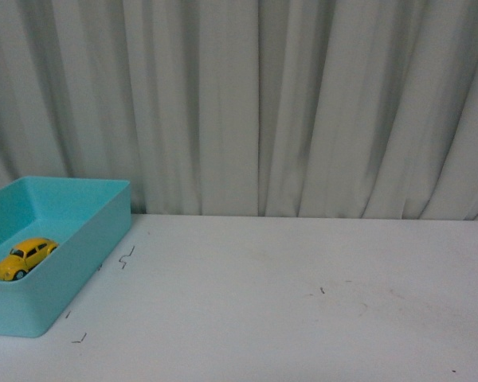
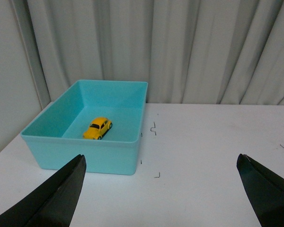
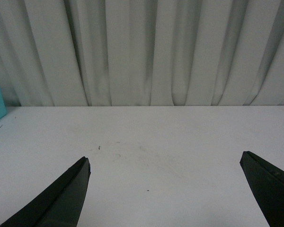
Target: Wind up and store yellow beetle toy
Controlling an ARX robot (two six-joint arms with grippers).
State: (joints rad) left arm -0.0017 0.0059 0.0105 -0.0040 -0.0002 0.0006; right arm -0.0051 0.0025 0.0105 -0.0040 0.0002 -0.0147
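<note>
1. The yellow beetle toy (image 2: 98, 128) lies inside the turquoise box (image 2: 85, 158), ahead of the left gripper (image 2: 161, 189), well apart.
2. The left gripper is spread wide and empty.
3. The right gripper (image 3: 163, 189) is also spread wide above the bare white table (image 3: 180, 137), holding nothing.

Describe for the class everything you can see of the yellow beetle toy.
The yellow beetle toy is a small glossy car with a rounded body, dark windows and black wheels. It looks like painted metal or plastic. It stands upright on its wheels on the floor of the turquoise bin, clear of the walls. Nothing else touches it.
</note>
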